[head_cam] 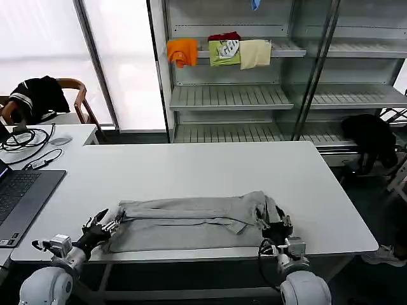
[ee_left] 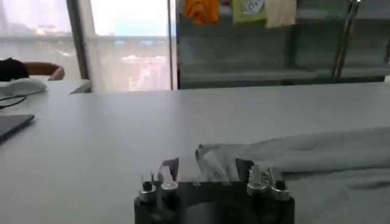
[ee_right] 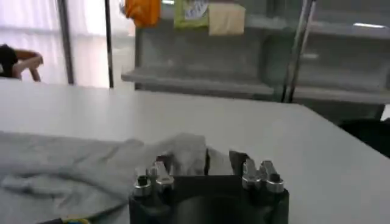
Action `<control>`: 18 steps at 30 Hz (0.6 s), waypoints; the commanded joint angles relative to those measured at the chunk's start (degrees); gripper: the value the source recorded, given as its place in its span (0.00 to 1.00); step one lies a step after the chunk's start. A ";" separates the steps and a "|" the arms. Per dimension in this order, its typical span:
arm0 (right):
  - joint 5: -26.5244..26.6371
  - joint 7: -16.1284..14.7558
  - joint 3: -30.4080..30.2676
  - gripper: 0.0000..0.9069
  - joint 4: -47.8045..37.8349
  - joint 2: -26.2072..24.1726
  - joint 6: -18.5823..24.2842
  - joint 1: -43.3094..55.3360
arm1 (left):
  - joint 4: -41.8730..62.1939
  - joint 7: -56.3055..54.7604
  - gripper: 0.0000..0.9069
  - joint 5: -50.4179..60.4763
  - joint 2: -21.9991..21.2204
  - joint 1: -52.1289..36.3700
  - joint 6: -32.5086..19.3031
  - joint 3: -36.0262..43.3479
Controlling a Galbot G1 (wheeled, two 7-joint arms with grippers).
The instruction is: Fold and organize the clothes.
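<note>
A light grey shirt (head_cam: 191, 222) is lying folded into a long band along the near edge of the white table (head_cam: 191, 168). The left gripper (head_cam: 109, 222) is sitting at the band's left end, its fingers starting to close but still wide open. The right gripper (head_cam: 275, 223) is open at the bunched right end. Behind the table, orange, green and cream folded garments (head_cam: 219, 52) are resting on a shelf (head_cam: 280, 47).
</note>
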 commanded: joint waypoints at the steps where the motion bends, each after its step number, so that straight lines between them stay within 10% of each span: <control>1: 9.36 2.11 1.96 1.00 2.47 0.47 7.63 3.87 | -2.18 -7.61 0.81 5.28 -4.38 2.09 -0.77 1.77; 4: 9.39 2.73 1.81 1.00 3.63 0.37 6.72 5.16 | -2.04 -7.85 0.24 5.44 -4.97 1.95 -0.52 2.09; 7: 9.41 2.97 1.59 1.00 4.14 0.26 5.98 5.96 | -1.87 -7.74 0.01 5.17 -5.48 1.66 0.33 2.31; 18: 9.15 3.88 1.37 1.00 2.86 0.25 4.61 7.14 | -2.66 -6.56 0.00 0.08 -5.96 1.58 4.50 2.80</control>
